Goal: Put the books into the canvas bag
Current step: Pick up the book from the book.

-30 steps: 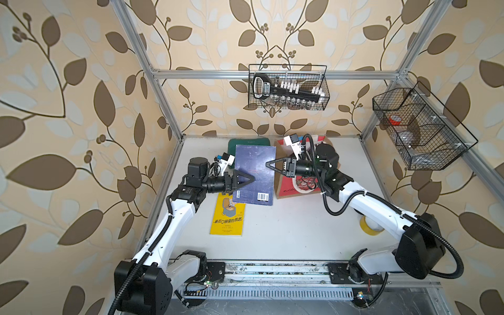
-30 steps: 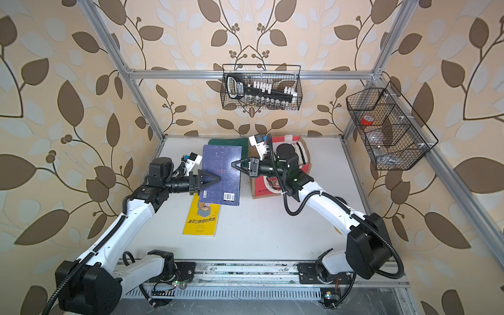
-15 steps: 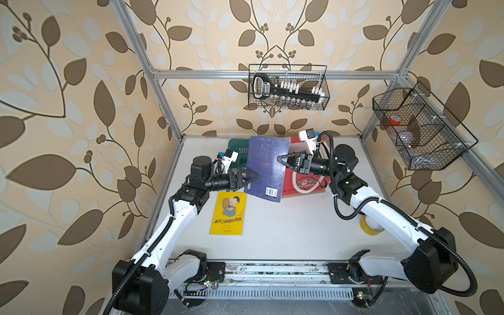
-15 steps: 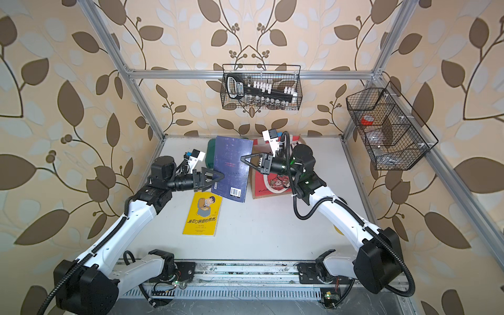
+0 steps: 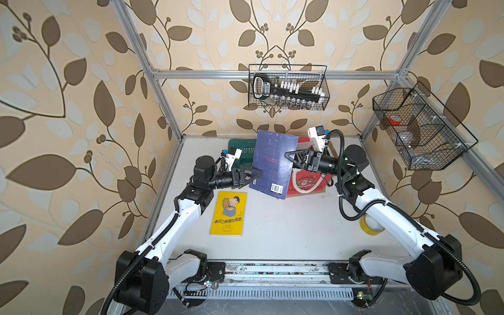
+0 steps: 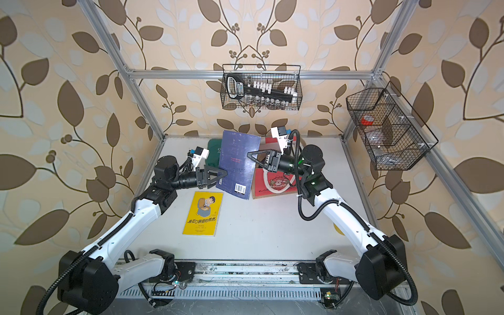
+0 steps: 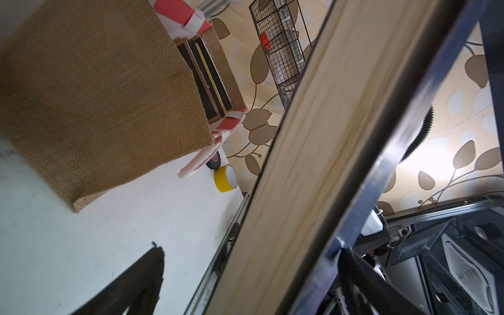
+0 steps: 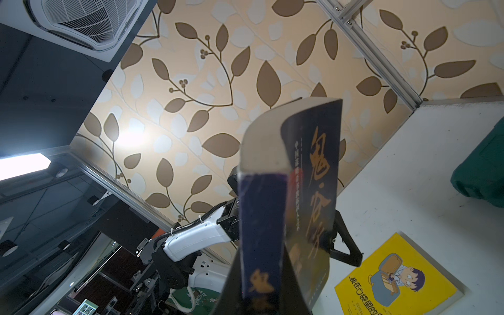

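Where the right gripper is clamped tight on its right edge, the navy book hangs tilted in the air, barcode end lowest, in front of the canvas bag. The bag sits at the back of the table; the left wrist view shows several books inside. Left gripper: jaws spread wide at the navy book's other edge, gripping nothing; contact unclear. Yellow book lies flat beside the left arm. Green case behind; yellow tape roll by the right arm.

Note: for you, the navy book hides most of the green case and part of the canvas bag.
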Robot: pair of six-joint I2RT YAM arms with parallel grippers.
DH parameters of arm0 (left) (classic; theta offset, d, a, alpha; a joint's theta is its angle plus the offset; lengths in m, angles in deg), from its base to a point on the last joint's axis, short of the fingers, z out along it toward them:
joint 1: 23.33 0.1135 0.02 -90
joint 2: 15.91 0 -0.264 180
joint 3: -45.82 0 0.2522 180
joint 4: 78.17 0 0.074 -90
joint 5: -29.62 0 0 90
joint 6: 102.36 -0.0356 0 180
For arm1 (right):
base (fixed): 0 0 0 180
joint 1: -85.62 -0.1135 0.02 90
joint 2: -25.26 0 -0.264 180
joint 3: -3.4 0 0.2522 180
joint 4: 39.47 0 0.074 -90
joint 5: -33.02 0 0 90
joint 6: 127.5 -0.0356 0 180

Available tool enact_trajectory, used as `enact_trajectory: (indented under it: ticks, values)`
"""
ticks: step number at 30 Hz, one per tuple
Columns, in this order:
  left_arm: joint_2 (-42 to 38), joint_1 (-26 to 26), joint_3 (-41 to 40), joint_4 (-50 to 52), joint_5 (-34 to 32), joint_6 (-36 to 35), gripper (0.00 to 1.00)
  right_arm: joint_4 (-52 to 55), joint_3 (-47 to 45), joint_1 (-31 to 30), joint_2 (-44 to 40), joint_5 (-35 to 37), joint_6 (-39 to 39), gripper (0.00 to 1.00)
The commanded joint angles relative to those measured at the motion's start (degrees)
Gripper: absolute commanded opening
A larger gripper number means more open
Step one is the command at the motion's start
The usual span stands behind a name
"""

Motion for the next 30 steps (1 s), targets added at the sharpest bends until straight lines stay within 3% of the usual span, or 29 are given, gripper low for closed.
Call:
enact_trajectory:
  ticks: [1,6,12,18,21,25,27,30]
  values:
    - [-1.29,-1.14,0.04,-10.02,5.26,3.89,0.99,-4.84,-1.42,1.25,-0.58,-0.23,-0.48,0.0]
    - [-4.92,-1.34,1.47,-2.86,5.87,-0.49,0.94,-4.23,-4.07,3.91,-0.53,0.62,1.12,0.0]
    - [-5.59,-1.34,2.74,3.02,6.35,-5.03,0.8,3.12,-4.19,4.88,-1.81,3.15,7.73,0.0]
    - [-4.6,-1.42,3.65,5.18,5.99,-6.5,0.46,4.4,-3.92,4.9,-2.56,2.29,10.12,0.0]
    - [-4.02,-1.38,6.12,13.62,5.39,-11.86,0.34,5.65,-3.92,4.92,-3.58,1.9,11.11,0.0]
    - [-2.95,-1.41,11.21,27.49,7.69,-21.38,0.09,7.28,-3.82,5.1,-5.14,-1.35,12.3,0.0]
    - [-2.82,-1.4,13.05,32.94,8.12,-25.47,0.0,7.7,-3.17,5.31,-4.89,-5.2,12.01,0.08]
    - [-2.97,-1.43,14.03,36.12,8.61,-28.35,0.0,8.88,-2.2,5.45,-4.54,-11.73,11.93,0.36]
